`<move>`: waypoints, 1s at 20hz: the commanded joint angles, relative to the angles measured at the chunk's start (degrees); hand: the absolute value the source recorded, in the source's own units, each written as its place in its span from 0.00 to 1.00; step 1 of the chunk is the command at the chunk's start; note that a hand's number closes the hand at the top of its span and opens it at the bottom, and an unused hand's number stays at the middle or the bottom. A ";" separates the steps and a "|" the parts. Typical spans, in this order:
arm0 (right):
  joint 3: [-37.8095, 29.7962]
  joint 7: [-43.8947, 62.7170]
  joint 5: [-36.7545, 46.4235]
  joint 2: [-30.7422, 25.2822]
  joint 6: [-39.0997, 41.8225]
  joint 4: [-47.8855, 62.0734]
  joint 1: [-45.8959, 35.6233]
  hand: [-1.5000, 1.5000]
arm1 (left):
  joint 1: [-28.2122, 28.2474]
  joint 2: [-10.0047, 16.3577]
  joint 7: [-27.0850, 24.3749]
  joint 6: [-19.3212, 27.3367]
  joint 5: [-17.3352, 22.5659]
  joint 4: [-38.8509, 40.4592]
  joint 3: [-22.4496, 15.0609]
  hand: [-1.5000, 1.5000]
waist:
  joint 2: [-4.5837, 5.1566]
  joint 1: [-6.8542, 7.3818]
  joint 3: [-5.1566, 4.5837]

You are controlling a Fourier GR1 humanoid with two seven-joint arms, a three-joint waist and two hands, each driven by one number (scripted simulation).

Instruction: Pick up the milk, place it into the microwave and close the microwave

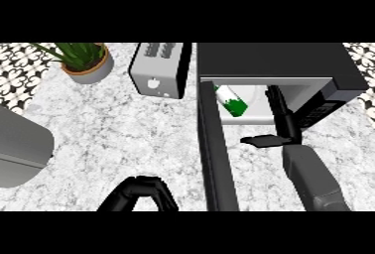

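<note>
The milk (232,101), a white carton with green marks, lies tilted inside the open microwave (278,62) at the left of its cavity. The microwave's door (217,154) stands open, swung out toward me, seen edge-on as a long dark bar. My right hand (279,106) reaches into the cavity, its fingers straight, to the right of the milk and apart from it. The thumb (260,141) sticks out to the left below the cavity. My left hand (141,191) rests at the lower edge, left of the door, fingers curled with nothing in them.
A silver toaster (159,69) stands left of the microwave. A potted plant (84,62) sits at the back left. A grey rounded object (21,149) occupies the left edge. The counter (110,129) is white marble.
</note>
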 commanded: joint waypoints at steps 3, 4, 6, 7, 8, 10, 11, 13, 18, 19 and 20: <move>1.65 -1.07 -0.29 -2.44 2.31 -6.99 10.70 0.00 | -7.22 -2.11 -0.01 2.53 -6.58 9.13 -1.86 1.00 | 0.34 -1.66 -0.03; 2.16 -3.54 0.05 -3.13 4.01 -7.50 14.06 0.00 | -5.04 -2.76 -0.14 3.81 -9.19 9.44 -5.45 1.00 | 0.17 -2.20 -0.04; 2.27 0.51 -1.26 -2.82 5.23 -11.60 13.92 0.00 | -8.43 -1.66 -0.37 -0.32 -6.85 14.43 -4.38 1.00 | 0.19 -2.57 -0.11; 2.86 0.68 -1.30 -3.39 6.13 -14.20 15.49 0.00 | -8.59 -2.73 0.83 0.31 -8.22 15.48 -6.06 1.00 | 0.11 -2.67 -0.11; 3.38 -0.31 -0.86 -3.35 5.28 -15.72 17.57 0.00 | -11.65 -2.81 2.33 0.13 -5.57 17.67 -6.16 1.00 | 0.25 -2.89 -0.11; 3.83 1.76 -2.03 -4.15 7.17 -21.39 21.70 0.00 | -13.04 -2.82 1.63 2.36 -6.23 20.31 -9.13 1.00 | 0.25 -2.59 -0.11; 4.21 2.34 -2.78 -3.58 7.88 -25.15 24.60 0.00 | -13.88 -2.83 2.71 1.61 -5.59 19.81 -8.40 1.00 | 0.02 -3.30 -0.17; 4.62 3.54 -4.00 -3.79 8.64 -31.91 28.85 0.00 | -14.76 -2.84 -2.49 1.90 -5.88 25.44 -8.58 1.00 | 0.14 -3.22 -0.20; 3.49 11.80 -9.33 -6.09 13.04 -45.99 34.66 0.00 | -18.81 -2.84 -1.70 10.27 -0.71 30.27 -21.24 1.00 | 0.38 -3.16 -0.17; 3.69 10.40 -9.56 -6.03 13.72 -48.22 38.76 0.00 | -22.24 -2.84 -2.34 9.14 1.18 33.87 -18.86 1.00 | 0.47 -3.98 -0.19; 1.81 11.46 -11.45 -7.73 14.42 -50.16 38.89 0.00 | -22.61 -2.84 -0.28 11.99 0.35 31.96 -23.86 1.00 | 0.48 -3.10 -0.12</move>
